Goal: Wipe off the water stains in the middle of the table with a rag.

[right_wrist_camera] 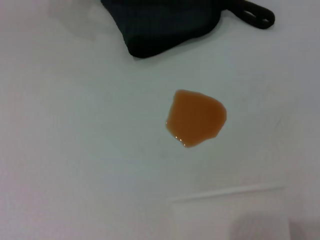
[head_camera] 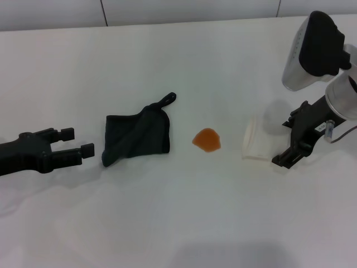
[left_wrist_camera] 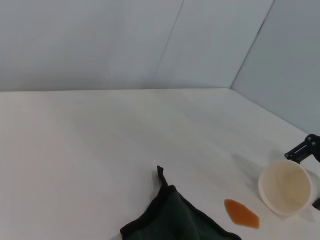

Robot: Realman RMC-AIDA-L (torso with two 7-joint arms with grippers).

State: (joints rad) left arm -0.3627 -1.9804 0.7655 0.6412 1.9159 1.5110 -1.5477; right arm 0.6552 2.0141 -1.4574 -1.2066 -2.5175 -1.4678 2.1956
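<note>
The black rag (head_camera: pixel 136 137) lies crumpled on the white table (head_camera: pixel 178 218), its loop pointing to the far side; it also shows in the left wrist view (left_wrist_camera: pixel 175 220) and the right wrist view (right_wrist_camera: pixel 160 25). The orange water stain (head_camera: pixel 207 139) sits just right of the rag, apart from it, and shows in both wrist views (left_wrist_camera: pixel 241 213) (right_wrist_camera: pixel 196 117). My left gripper (head_camera: pixel 78 142) is open and empty, low over the table just left of the rag. My right gripper (head_camera: pixel 284 140) is open at a translucent white cup (head_camera: pixel 256 140) tipped on its side, right of the stain.
The cup's mouth (left_wrist_camera: pixel 286 187) faces the rag and stain. A grey tiled wall (head_camera: pixel 167 11) runs along the table's far edge. Bare tabletop lies in front of the rag and stain.
</note>
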